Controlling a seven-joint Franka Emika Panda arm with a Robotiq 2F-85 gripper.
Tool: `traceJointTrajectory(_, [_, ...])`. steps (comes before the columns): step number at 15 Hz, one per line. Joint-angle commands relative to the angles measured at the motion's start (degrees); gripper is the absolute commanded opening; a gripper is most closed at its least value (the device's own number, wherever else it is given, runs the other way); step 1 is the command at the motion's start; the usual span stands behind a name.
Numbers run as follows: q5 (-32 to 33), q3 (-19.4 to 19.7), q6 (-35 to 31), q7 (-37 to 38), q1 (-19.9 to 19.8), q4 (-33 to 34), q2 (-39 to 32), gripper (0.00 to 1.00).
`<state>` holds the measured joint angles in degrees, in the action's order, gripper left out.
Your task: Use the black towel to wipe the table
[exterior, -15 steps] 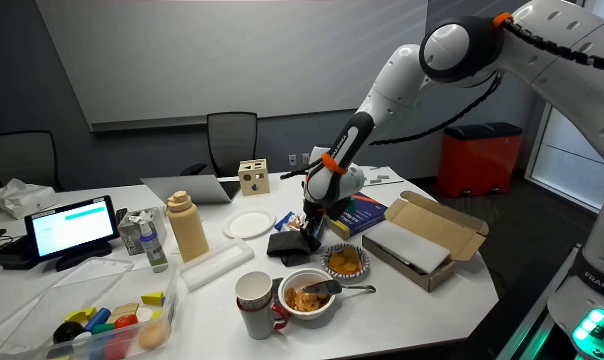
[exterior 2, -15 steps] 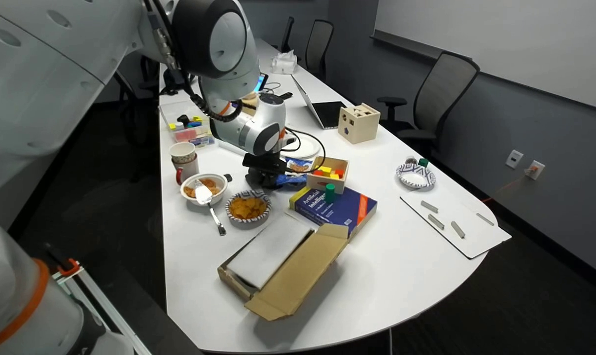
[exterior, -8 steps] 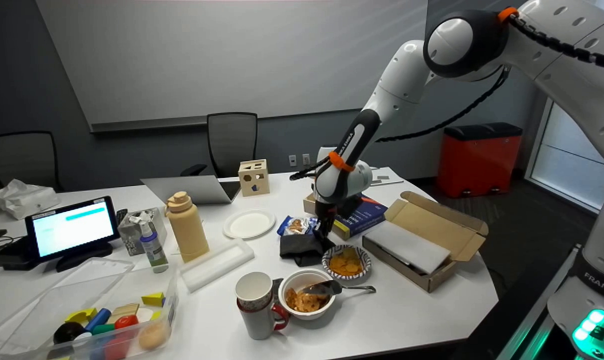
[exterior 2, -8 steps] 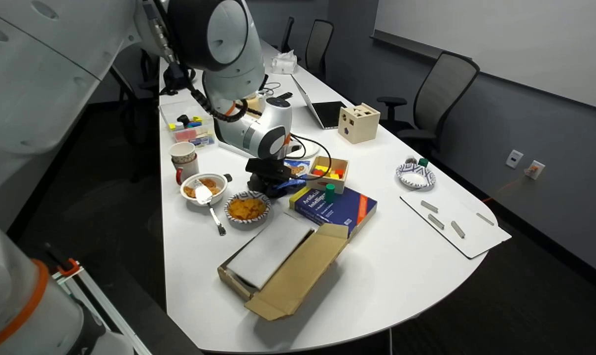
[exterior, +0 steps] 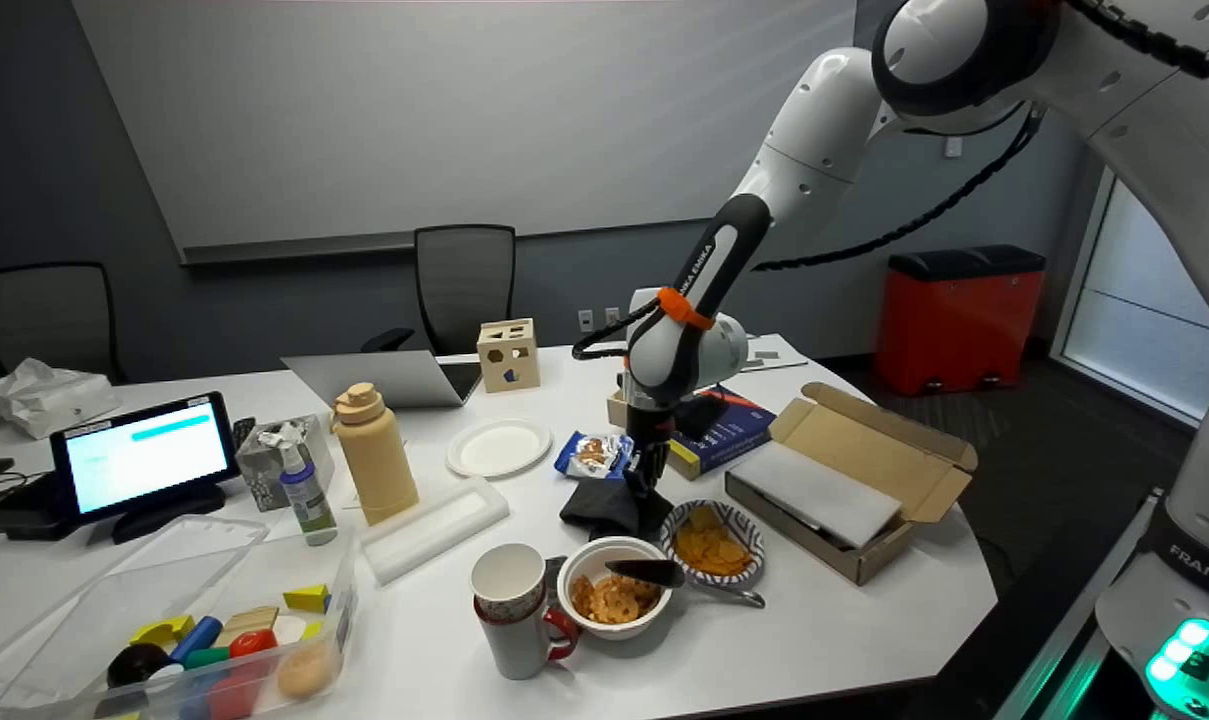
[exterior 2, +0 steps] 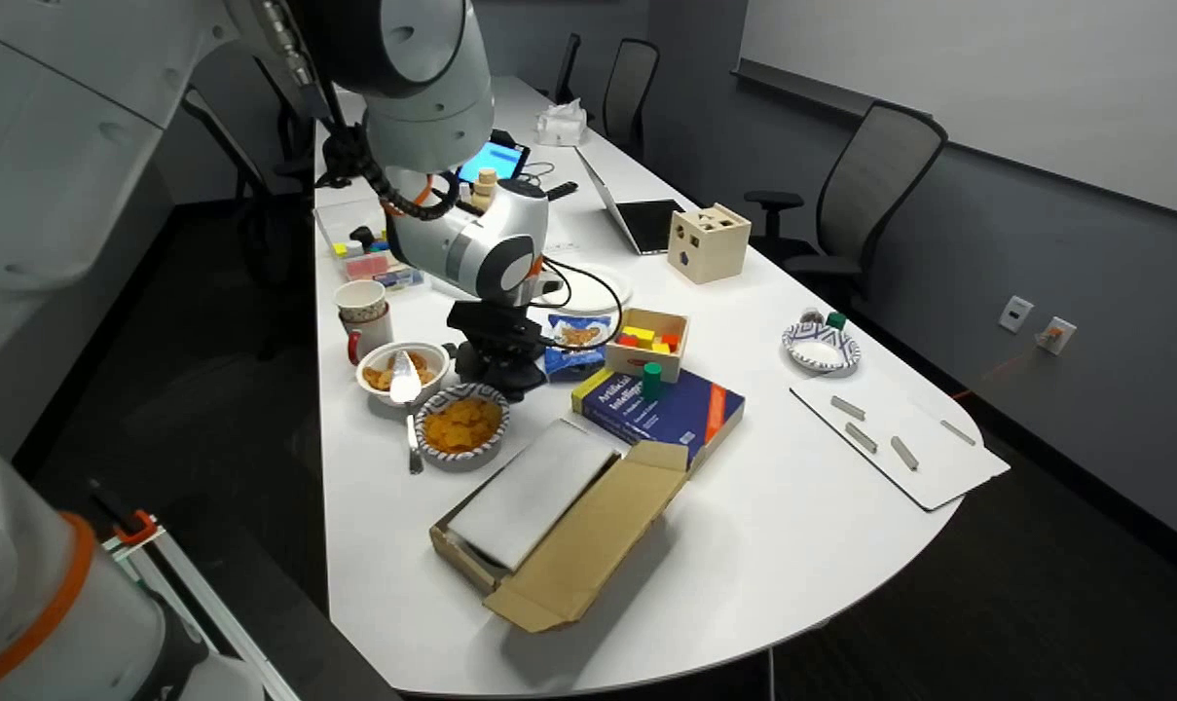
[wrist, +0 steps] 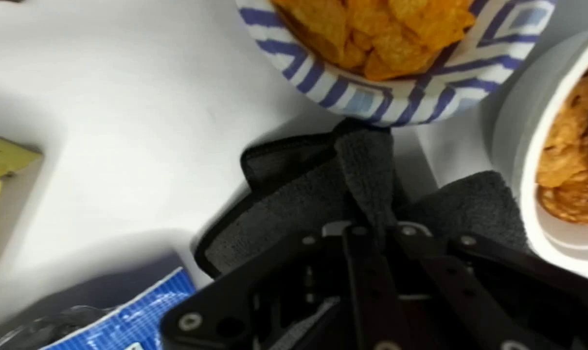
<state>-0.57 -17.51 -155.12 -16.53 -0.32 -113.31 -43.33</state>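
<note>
The black towel point(exterior: 604, 505) lies bunched on the white table point(exterior: 824, 640), between a blue snack bag and two bowls. My gripper point(exterior: 646, 484) points down at it. In the wrist view the gripper point(wrist: 379, 232) is shut on a raised fold of the black towel point(wrist: 274, 218), with the rest spread on both sides. The towel touches or nearly touches the patterned bowl of chips point(wrist: 340, 95) and the white food bowl point(wrist: 522, 141). In an exterior view, gripper point(exterior 2: 500, 365) and towel blend into one dark shape.
A spatula point(exterior 2: 405, 385) rests across the white bowl, its handle against the chip bowl point(exterior 2: 498, 399). The blue snack bag point(exterior 2: 578, 336), a thick book point(exterior 2: 666, 419), an open cardboard box point(exterior 2: 578, 545) and stacked cups point(exterior: 519, 610) stand close by.
The gripper first moved away from the bottle, then toward the bowls with the towel. The chip bowl has shifted toward the cardboard box and table's front, and the spatula handle has swung with it.
</note>
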Motion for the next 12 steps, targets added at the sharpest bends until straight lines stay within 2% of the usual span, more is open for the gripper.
traceJointTrajectory(1, [-3.5,-4.2,-1.3,-1.7,-2.3,-4.2,4.5,0.01])
traceJointTrajectory(4, [-4.6,-3.9,-5.3,0.6,-1.4,-5.1,7.7,0.01])
traceJointTrajectory(6, [-4.2,-2.2,-5.1,2.8,-0.3,-6.9,11.9,0.01])
traceJointTrajectory(8, [-3.2,0.7,-1.2,6.0,1.0,-9.9,18.5,0.01])
traceJointTrajectory(12, [-4.9,3.2,10.3,6.6,-0.2,-12.6,29.6,0.01])
